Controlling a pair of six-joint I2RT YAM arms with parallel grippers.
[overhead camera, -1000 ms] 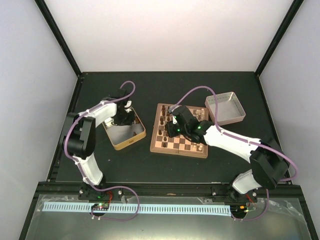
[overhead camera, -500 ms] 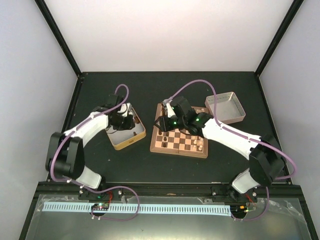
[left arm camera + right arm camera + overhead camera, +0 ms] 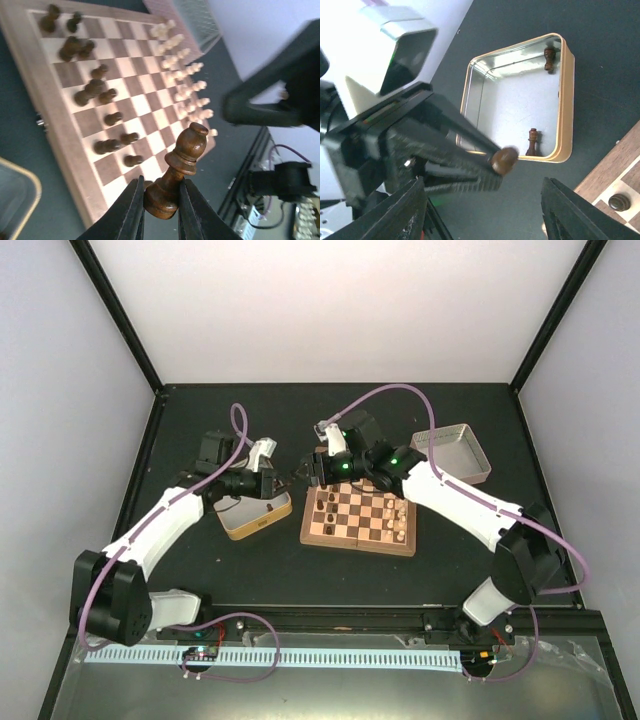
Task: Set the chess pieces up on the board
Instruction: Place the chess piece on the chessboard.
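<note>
place: robot lab cell | seen: white walls point(image 3: 340, 310), black frame point(image 3: 118, 318), dark table point(image 3: 250, 570)

A shallow square gold metal tin point(image 3: 232, 525) lies on the black worktop point(image 3: 350, 575), just beside the left end effector point(image 3: 288, 480). A shallow square silver metal tin point(image 3: 452, 455) sits well right of the right end effector point(image 3: 312, 470). Small pale cream wooden chess pieces point(image 3: 186, 85) stand in two rows nearer that end effector.

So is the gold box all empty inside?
No, three dark chess pieces lie inside the gold tin, one in a corner and two close to the side walls.
</note>
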